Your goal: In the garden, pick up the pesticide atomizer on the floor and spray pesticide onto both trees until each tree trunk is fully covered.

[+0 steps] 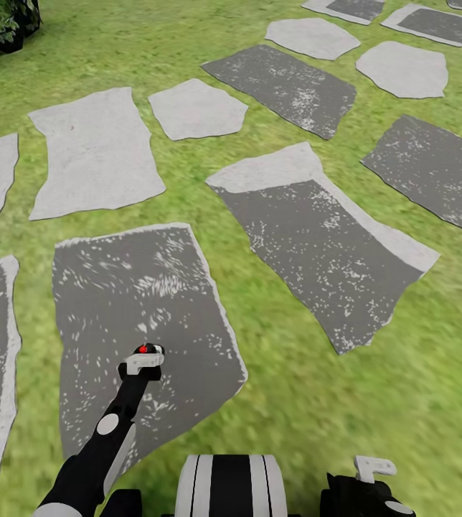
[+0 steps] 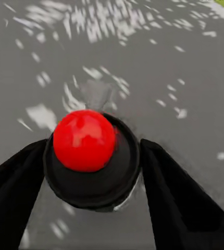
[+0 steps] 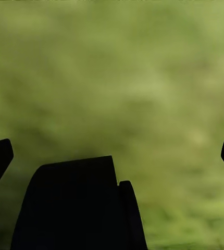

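The pesticide atomizer (image 1: 145, 350) is a small black bottle with a red round cap, and my left gripper (image 1: 143, 365) is shut on it, held low over a dark stepping stone (image 1: 116, 287). In the left wrist view the red cap and black body of the atomizer (image 2: 84, 139) sit between the two black fingers of the left gripper (image 2: 94, 153). My right gripper (image 1: 371, 470) rests by the trunk at the lower right. In the right wrist view the right gripper (image 3: 114, 151) is open over blurred grass with nothing between its fingers. The trees and their trunks are out of view.
The garden lawn (image 1: 317, 402) is set with several flat stepping stones, light grey (image 1: 91, 151) and dark grey (image 1: 317, 244), running ahead and to the right. A dark leafy shrub (image 1: 1, 21) stands at the far left corner. My white and black trunk (image 1: 229, 488) shows at the bottom.
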Robot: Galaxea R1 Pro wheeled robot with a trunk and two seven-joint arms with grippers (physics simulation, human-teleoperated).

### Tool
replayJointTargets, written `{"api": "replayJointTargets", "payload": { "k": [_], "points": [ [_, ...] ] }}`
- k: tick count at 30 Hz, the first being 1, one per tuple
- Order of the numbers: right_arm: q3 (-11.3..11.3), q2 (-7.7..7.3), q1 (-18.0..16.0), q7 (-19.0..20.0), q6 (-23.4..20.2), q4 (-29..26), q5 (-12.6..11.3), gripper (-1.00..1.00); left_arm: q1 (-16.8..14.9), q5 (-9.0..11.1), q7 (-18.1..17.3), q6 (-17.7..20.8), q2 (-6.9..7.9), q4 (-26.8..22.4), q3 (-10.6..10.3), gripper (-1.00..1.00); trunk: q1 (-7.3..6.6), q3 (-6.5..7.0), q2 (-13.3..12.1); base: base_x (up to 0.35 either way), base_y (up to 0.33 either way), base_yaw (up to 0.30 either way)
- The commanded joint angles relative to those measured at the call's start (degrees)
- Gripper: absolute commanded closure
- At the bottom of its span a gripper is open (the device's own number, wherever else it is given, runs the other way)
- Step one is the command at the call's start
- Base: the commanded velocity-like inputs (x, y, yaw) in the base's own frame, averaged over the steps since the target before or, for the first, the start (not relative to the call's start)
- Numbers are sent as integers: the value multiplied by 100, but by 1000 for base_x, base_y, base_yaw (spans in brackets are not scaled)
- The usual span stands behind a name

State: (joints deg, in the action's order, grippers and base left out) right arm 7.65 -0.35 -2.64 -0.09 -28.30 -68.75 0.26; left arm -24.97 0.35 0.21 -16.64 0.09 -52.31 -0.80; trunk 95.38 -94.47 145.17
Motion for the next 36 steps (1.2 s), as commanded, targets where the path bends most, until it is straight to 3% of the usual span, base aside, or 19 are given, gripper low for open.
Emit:
{"api": "replayJointTargets", "payload": {
  "k": [1, 12, 36],
  "points": [
    [0, 0, 0, 0, 2, -1, 0, -100, 0, -8, 5, 1, 0, 2, 1, 100, 0, 0, 0, 0, 0, 0],
    [0, 0, 0, 0, 0, -3, 0, -100, 0, -2, 5, 3, 0, 2, 1, 100, 0, 0, 0, 0, 0, 0],
    [0, -9, 0, 0, 8, 2, 2, -100, 0, -9, 21, 22, 8, -24, 7, 100, -62, 532, -32, 0, 0, 0]
  ]
}}
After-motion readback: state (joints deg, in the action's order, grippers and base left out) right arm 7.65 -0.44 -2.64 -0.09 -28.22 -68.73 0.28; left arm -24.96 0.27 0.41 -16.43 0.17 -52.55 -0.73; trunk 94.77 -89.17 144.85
